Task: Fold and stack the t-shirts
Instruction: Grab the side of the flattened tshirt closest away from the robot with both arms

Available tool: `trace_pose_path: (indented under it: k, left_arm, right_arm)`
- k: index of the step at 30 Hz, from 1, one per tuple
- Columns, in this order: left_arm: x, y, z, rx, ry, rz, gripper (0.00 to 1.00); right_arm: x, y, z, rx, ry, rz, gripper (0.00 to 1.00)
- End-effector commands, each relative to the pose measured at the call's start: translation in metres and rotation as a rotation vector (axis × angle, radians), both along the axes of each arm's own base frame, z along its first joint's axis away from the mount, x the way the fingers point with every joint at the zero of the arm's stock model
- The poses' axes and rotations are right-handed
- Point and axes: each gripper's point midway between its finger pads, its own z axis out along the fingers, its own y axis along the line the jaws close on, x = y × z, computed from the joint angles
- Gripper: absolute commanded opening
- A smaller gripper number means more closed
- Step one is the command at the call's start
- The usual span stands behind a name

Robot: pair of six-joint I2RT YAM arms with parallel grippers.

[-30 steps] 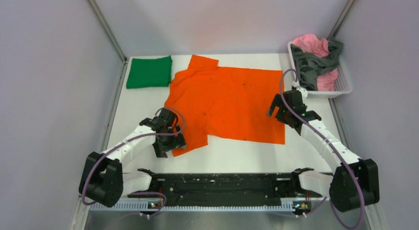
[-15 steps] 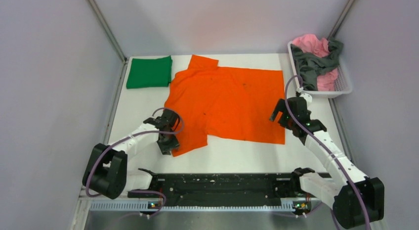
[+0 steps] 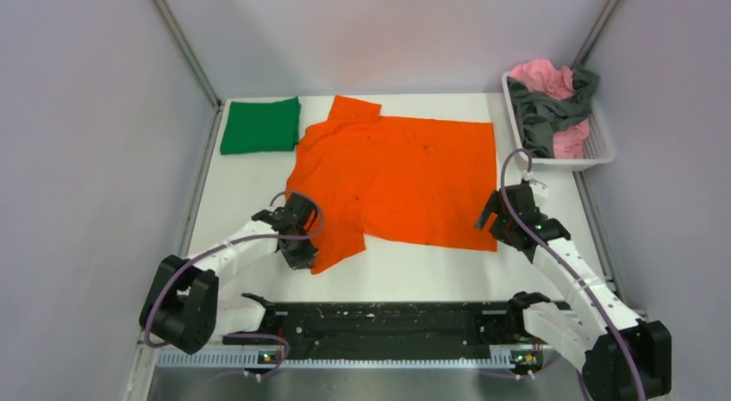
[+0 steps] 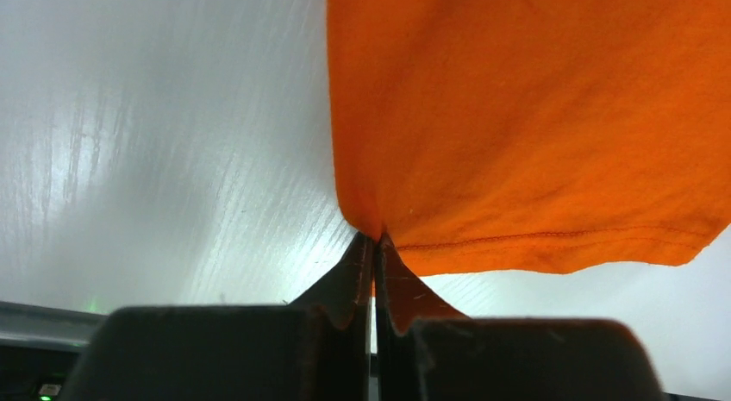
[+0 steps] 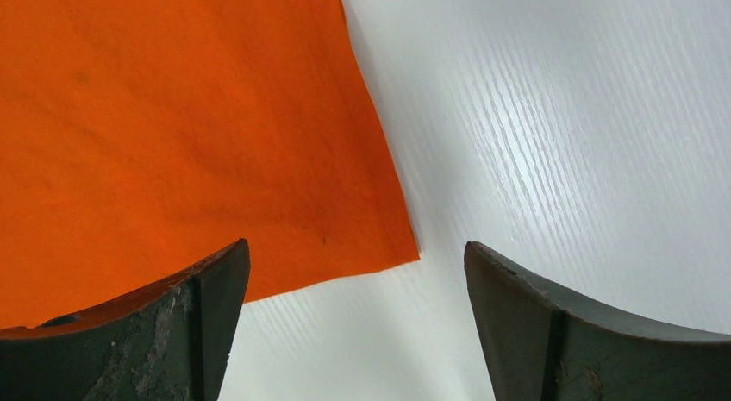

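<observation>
Trouble could come from the big orange t-shirt [image 3: 396, 177] first. It lies spread out flat over the middle of the surface [image 3: 405, 267], and I think it may drag or bunch up if only one side gets lifted. The right end effector [image 3: 498, 224] is wide apart and holds nothing. It is right above the near right corner of the cloth, so it might close on bare surface and miss that corner. The left end effector [image 3: 300, 256] is pinched tight on the near left edge of the shirt, by the sleeve. It has just a tiny bit of cloth, so that bit could slip out.

The orange shirt looks bright, soft and mostly smooth, with a stitched hem. A smaller green t-shirt [image 3: 260, 125] sits folded in the far left corner, just beside the orange one. A pink t-shirt [image 3: 539, 76] and a dark grey t-shirt [image 3: 543, 116] lie crumpled together in the white basket [image 3: 603, 151] at the far right.
</observation>
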Motion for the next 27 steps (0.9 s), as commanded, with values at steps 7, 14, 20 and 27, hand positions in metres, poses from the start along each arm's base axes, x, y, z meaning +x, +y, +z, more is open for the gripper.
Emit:
trace_pose_path:
  k: [7,14,20,27]
  left_arm:
    - [-0.011,-0.001,0.000,-0.014,-0.002,0.016,0.00]
    - [-0.018,0.002,0.006,-0.011,0.006,0.020,0.00]
    - [-0.027,0.000,0.007,-0.039,0.018,0.031,0.00]
    - [-0.052,0.002,0.018,-0.068,0.068,0.046,0.00]
  right_arm:
    - [-0.017,0.003,-0.045,0.056,0.091,-0.071,0.85]
    - [-0.016,0.004,-0.066,0.047,0.125,-0.058,0.42]
    - [-0.022,0.002,-0.077,0.032,0.155,-0.060,0.31]
    - [-0.045,0.003,-0.068,0.058,0.219,-0.074,0.00]
